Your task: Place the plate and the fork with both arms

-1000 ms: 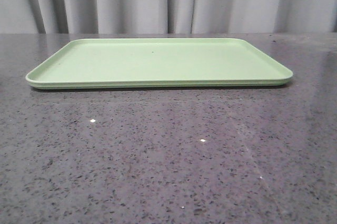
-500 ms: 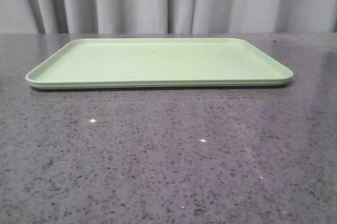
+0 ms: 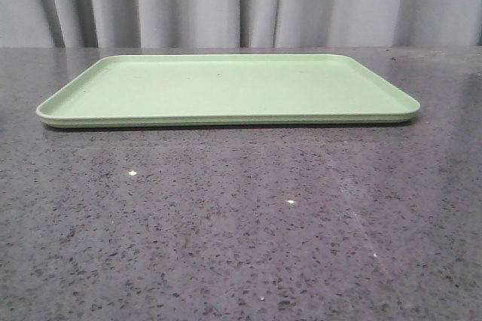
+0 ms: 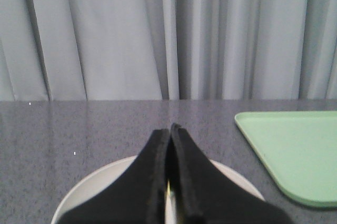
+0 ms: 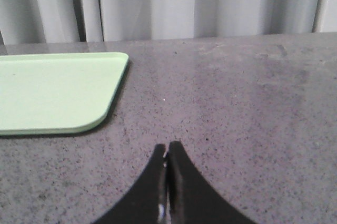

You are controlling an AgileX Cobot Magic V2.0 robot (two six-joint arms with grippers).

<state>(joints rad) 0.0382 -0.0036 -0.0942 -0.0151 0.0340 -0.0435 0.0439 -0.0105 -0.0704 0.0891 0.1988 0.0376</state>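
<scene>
The jaws of the left gripper are pressed together, poised over the round pale plate that lies on the dark speckled stone tabletop, just beside a corner of the large flat rectangular light green tray. The jaws of the right gripper are likewise pressed together with nothing between them, above bare tabletop near another tray corner. In the front view the tray rests flat with neither arm in sight. No fork shows in any view.
</scene>
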